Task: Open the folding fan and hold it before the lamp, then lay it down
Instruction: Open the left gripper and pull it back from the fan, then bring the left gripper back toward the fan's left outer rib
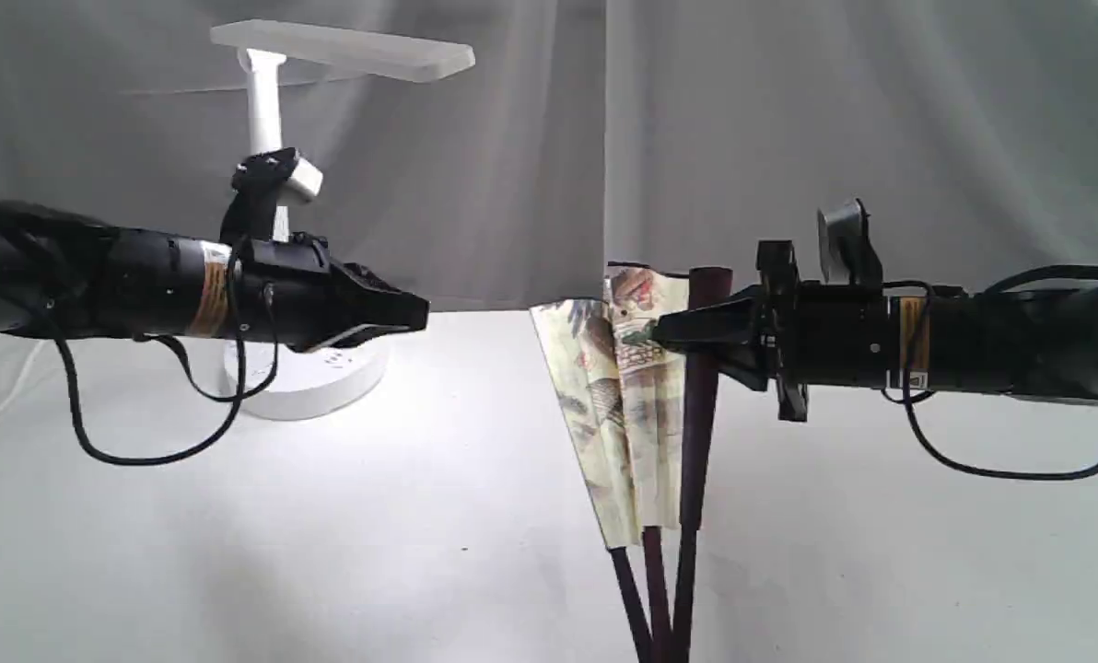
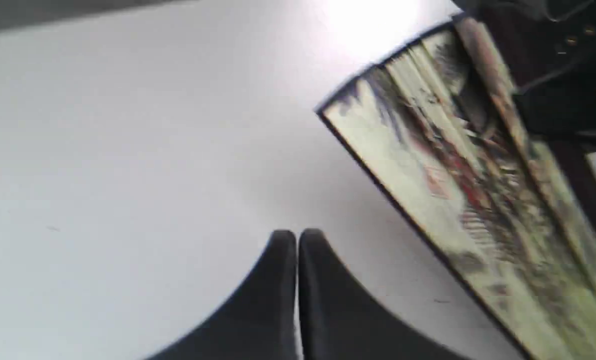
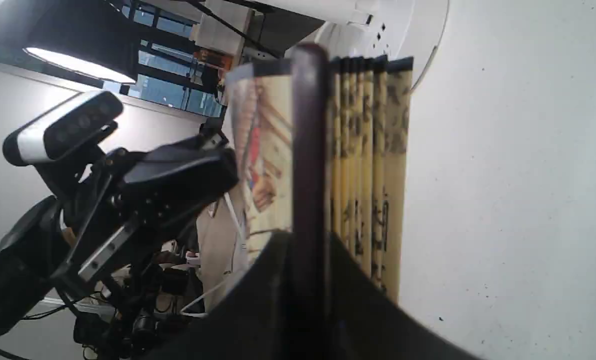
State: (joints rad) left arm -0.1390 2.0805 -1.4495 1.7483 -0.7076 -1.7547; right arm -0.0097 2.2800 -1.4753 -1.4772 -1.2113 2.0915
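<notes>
two black robot arms face each other across a matte white table (image 1: pixel 420 516), backed by a softly folded grey curtain (image 1: pixel 788 120). the right gripper (image 1: pixel 664 330) is clamped on the folding fan (image 1: pixel 623 405), its tapered fingers pinching the dark maroon outer rib near the top, as the right wrist view shows. the fan stands roughly upright, right of centre in the exterior view, and is spread only to a narrow wedge. a few cream paper pleats, painted with houses, trees and touches of red and edged in black, splay to the left of the smooth wooden guard. below them, slim dark ribs converge toward the bottom edge of the picture. whether its lower end touches the table cannot be told. the left gripper (image 1: pixel 415 313) hovers well apart from the fan, its two pointed black fingers pressed together with nothing between them. behind that arm stands the lamp (image 1: pixel 346 48), white plastic, with a flat rectangular head, a slim upright post and a round base carrying sockets. the tabletop beneath it glows bright.
</notes>
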